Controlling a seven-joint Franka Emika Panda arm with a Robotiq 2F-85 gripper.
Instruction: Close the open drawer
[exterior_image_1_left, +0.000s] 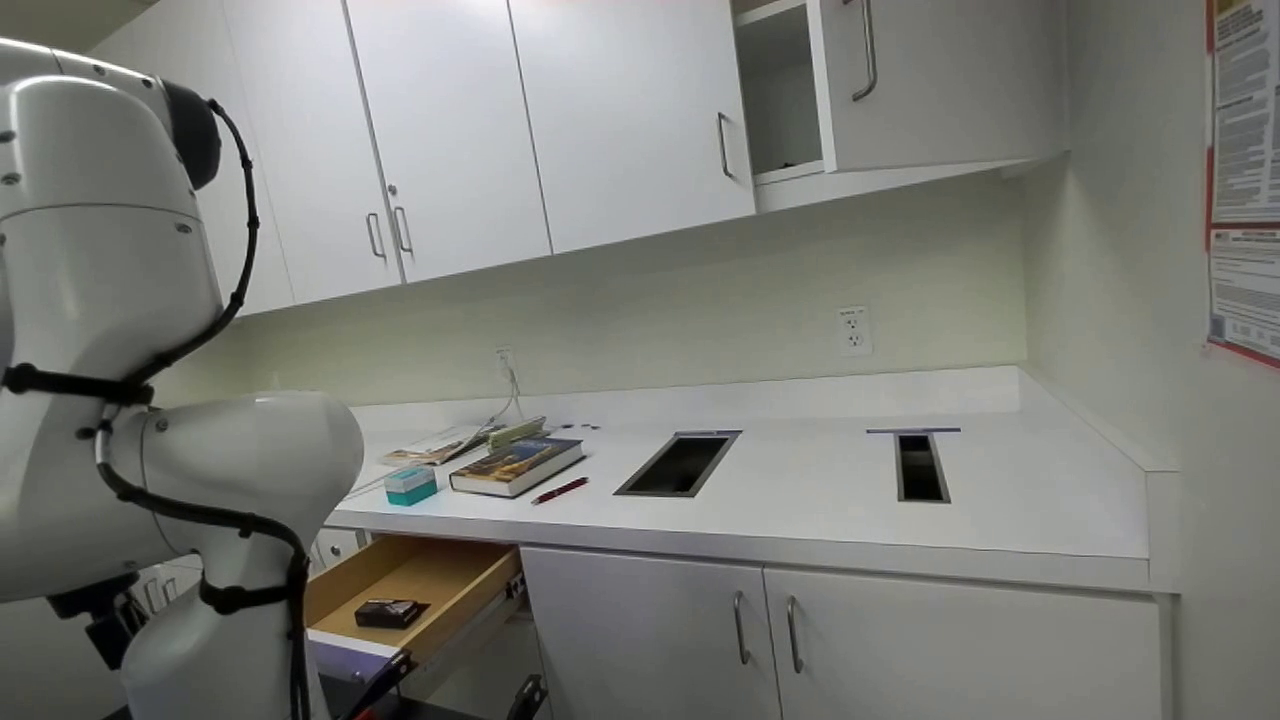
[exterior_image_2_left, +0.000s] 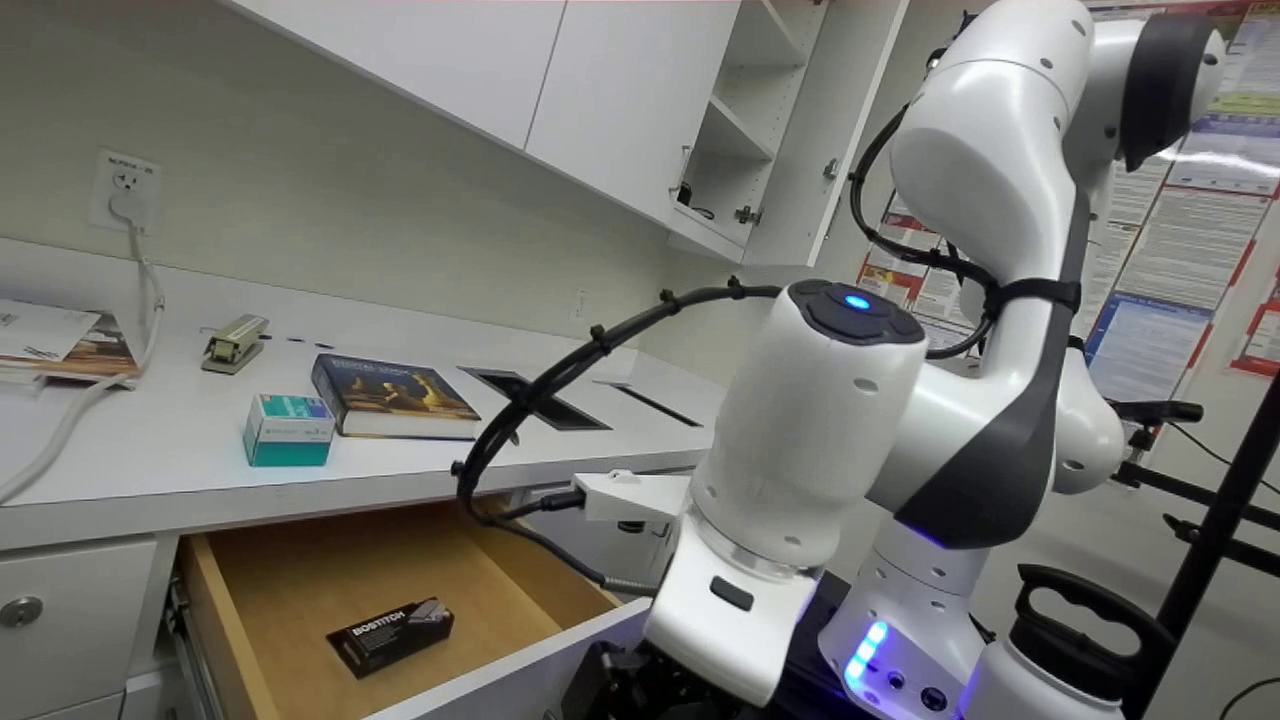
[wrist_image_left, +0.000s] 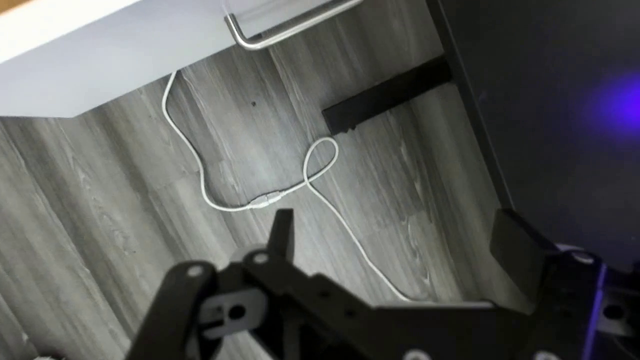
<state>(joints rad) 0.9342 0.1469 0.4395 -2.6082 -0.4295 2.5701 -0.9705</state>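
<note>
The drawer (exterior_image_1_left: 465, 570) is pulled out below the counter, with a tan wooden interior and a white front. It also stands open in an exterior view (exterior_image_2_left: 310, 570), with a black Bostitch box (exterior_image_2_left: 392, 636) lying inside. In the wrist view, the drawer's white front panel (wrist_image_left: 115, 65) is at the upper left, with its slim metal handle (wrist_image_left: 309, 23) at the top. My gripper (wrist_image_left: 397, 222) is open and empty, with floor between its fingers. It is outside the drawer, in front of the panel and apart from it. In an exterior view, the gripper (exterior_image_2_left: 640, 685) is partly cut off at the bottom edge.
The counter (exterior_image_1_left: 800, 510) above holds a book (exterior_image_2_left: 395, 395), a teal and white box (exterior_image_2_left: 288, 430), a stapler (exterior_image_2_left: 235, 343) and papers. An upper cabinet door (exterior_image_1_left: 945, 85) stands open. A white cable (wrist_image_left: 200, 165) lies on the floor. A dark surface (wrist_image_left: 550, 125) is at right in the wrist view.
</note>
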